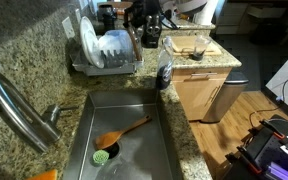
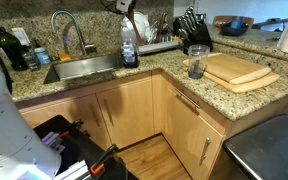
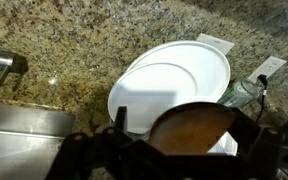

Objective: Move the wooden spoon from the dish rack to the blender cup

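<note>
Pincer [image 3: 177, 142] straddles wooden spoon [image 3: 194, 125] bowl w/ white plates [image 3: 174, 75] right behind; grip unclear.

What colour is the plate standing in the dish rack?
The plate is plain white, shown best in the wrist view.

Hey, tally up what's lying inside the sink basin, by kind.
Orange-tan wooden spoon: 1
Green scrubber: 1
Total in the sink: 2
</note>
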{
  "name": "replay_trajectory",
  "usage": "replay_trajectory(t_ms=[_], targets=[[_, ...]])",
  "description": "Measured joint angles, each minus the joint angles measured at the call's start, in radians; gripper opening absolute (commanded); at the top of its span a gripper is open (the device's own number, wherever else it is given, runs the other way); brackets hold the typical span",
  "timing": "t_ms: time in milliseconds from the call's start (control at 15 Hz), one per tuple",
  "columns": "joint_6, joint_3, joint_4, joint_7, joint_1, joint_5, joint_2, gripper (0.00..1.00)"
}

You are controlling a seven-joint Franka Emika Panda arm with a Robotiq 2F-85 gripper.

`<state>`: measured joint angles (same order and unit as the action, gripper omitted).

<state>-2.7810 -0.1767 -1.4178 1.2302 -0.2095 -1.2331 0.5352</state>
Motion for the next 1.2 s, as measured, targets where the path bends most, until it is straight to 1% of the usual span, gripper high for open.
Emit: replay_trajectory(t_ms=[267,333,400,667,1200], targets=[[-0.002,0.001,0.000,0.000,-0.001,0.001,0.000,1.00],[-0.002,0.001,0.000,0.000,-0.001,0.001,0.000,0.75],[-0.002,0.001,0.000,0.000,-0.001,0.001,0.000,0.74],[-0.008,0.006,0.006,0.000,0.000,0.001,0.000,0.47],[-0.009,0.007,0.009,0.010,0.000,-0.002,0.000,0.47]])
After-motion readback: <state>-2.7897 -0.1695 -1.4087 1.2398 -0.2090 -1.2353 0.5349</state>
